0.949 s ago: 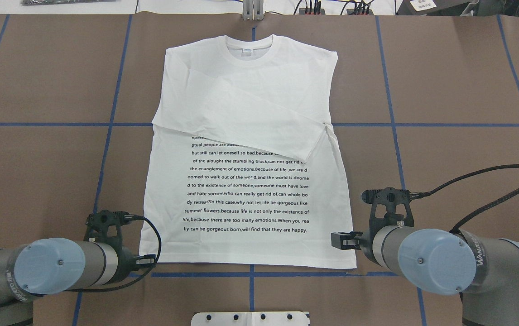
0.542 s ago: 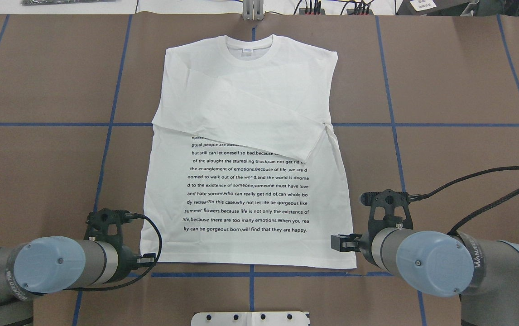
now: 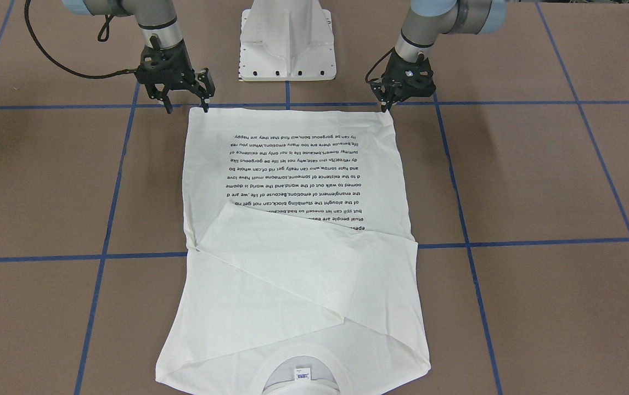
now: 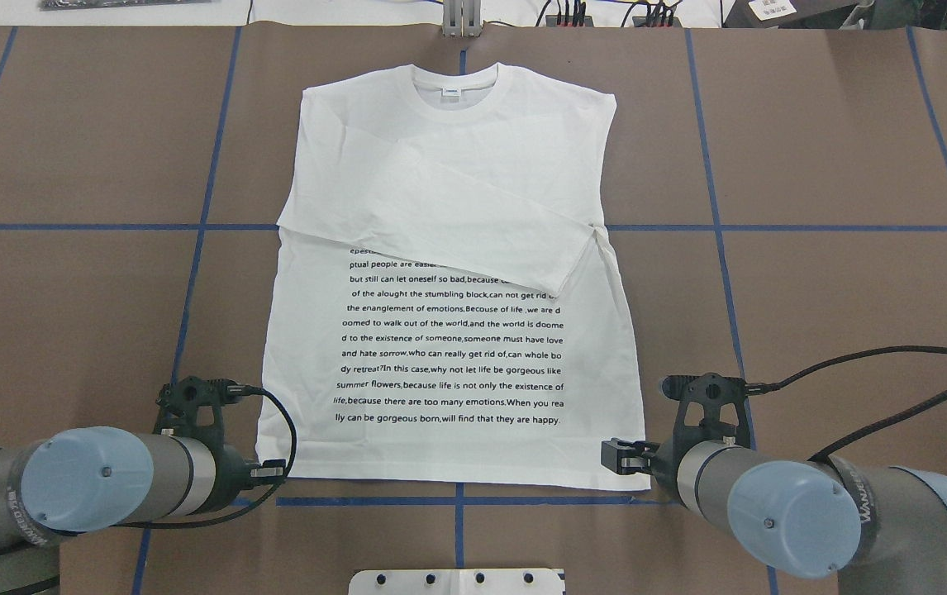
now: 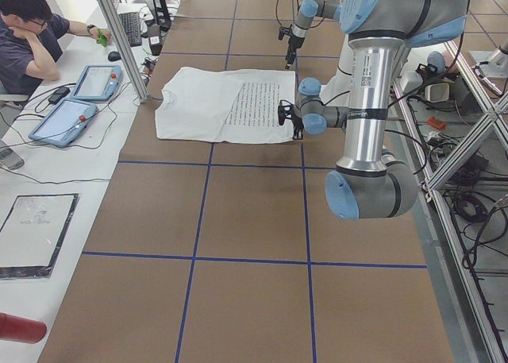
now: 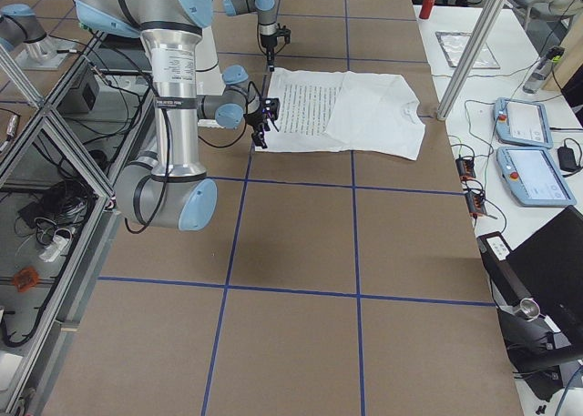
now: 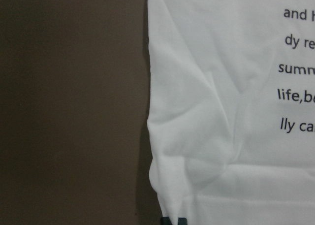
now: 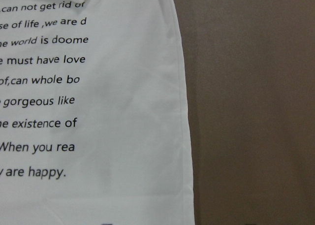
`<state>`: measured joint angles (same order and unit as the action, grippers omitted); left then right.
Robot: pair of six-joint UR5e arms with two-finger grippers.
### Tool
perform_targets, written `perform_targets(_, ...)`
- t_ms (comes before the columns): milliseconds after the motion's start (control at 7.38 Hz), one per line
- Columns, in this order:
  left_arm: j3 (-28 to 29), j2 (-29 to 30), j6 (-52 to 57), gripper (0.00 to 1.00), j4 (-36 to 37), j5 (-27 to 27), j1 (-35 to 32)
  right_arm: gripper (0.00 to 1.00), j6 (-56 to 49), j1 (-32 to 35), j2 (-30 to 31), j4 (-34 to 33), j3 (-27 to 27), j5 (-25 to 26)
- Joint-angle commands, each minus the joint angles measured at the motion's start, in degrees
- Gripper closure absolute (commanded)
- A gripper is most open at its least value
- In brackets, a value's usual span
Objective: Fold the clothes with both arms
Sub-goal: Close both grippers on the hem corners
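- White pedestal base (image 3: 287,44) sat nearest the robot, at the table (image 4: 812,149) edge.
- Left gripper (image 3: 387,105) was down on the shirt (image 4: 449,207) hem corner on its own side. Fingers were pinched together on the cloth, which puckered slightly just above the tips in the left wrist view.
- Right gripper (image 3: 186,108) was at the other hem corner with its fingers spread wide. One tip was at the corner and the other was over bare table, gripping nothing.
- Shirt lay flat, print side up, hem toward the robot, near the table's middle.
- Printed text (image 4: 453,339) filled the lower half of the shirt.
- A sleeve (image 4: 473,215) was folded diagonally across the chest, covering the top text lines.
- Neckline (image 4: 454,78) with its small label (image 4: 450,93) was at the far end.
- Blue tape lines (image 4: 713,165) gridded the brown surface.
- A person (image 5: 24,37) sat beyond the far edge.
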<state>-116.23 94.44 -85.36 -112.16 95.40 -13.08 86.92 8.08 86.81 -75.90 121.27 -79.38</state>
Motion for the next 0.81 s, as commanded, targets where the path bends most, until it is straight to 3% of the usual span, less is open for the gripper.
perform_targets(0, -0.2, 0.2, -0.1, 1.0, -0.1, 0.1, 0.0, 0.42, 1.3, -2.5, -0.2, 0.7, -1.6, 3.2)
perform_targets(678, -0.7, 0.2, -0.1, 1.0, -0.1, 0.2, 0.0, 0.47, 1.3, -4.9, -0.3, 0.3, -2.7, 5.3)
